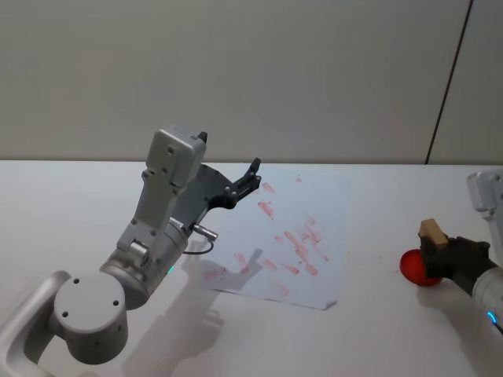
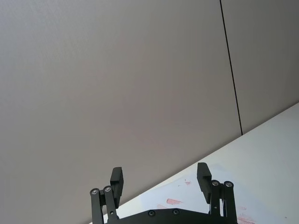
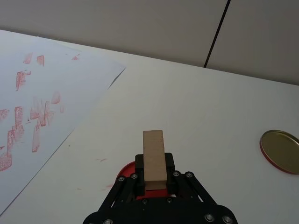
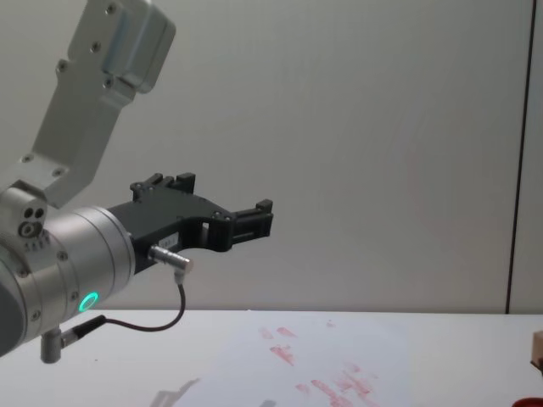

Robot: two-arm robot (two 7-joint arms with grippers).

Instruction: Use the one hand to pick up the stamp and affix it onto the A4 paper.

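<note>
Left arm [image 1: 149,259]: closest to head camera, raised over worktop's left side, parked
Left tool [image 2: 160,183]: fingers apart, nothing between them, held in the air above near-left part of A4 paper
Right tool [image 3: 154,171]: at worktop's right side, clamped on stamp
Stamp [image 3: 153,155]: tan wooden block, upright between right tool's fingers, top end sticking out past fingertips
Red pad [image 1: 410,265]: round, on worktop directly under stamp; contact between them not discernible
A4 paper [image 1: 330,228]: flat on worktop centre, scattered red-pink prints, well apart from stamp
Gold lid [image 3: 280,150]: flat on worktop, beyond right tool
Worktop [image 1: 71,196]: white
</note>
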